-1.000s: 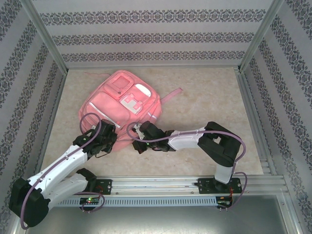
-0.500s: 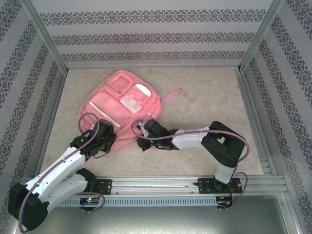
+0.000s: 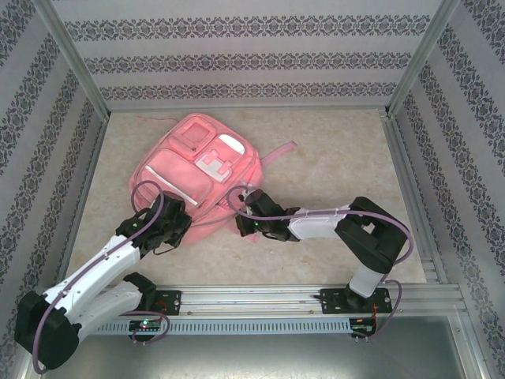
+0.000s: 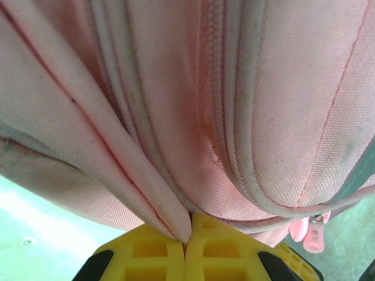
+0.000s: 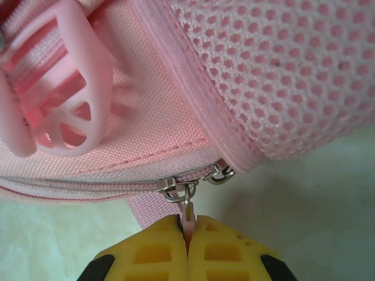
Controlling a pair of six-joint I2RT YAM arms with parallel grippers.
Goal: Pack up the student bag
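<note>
Lying on the worktop, left of centre toward the far edge: one pink student bag. Left gripper: yellow jaws pressed together on a fold of bag fabric, near-left side. Right gripper: pinching a pink zip pull at the bag's near edge.

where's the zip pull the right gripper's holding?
Right wrist view, bottom centre: the zip pull hangs off the bag, under its mesh panel, pinched in the right gripper. From above: the bag's near right edge.
</note>
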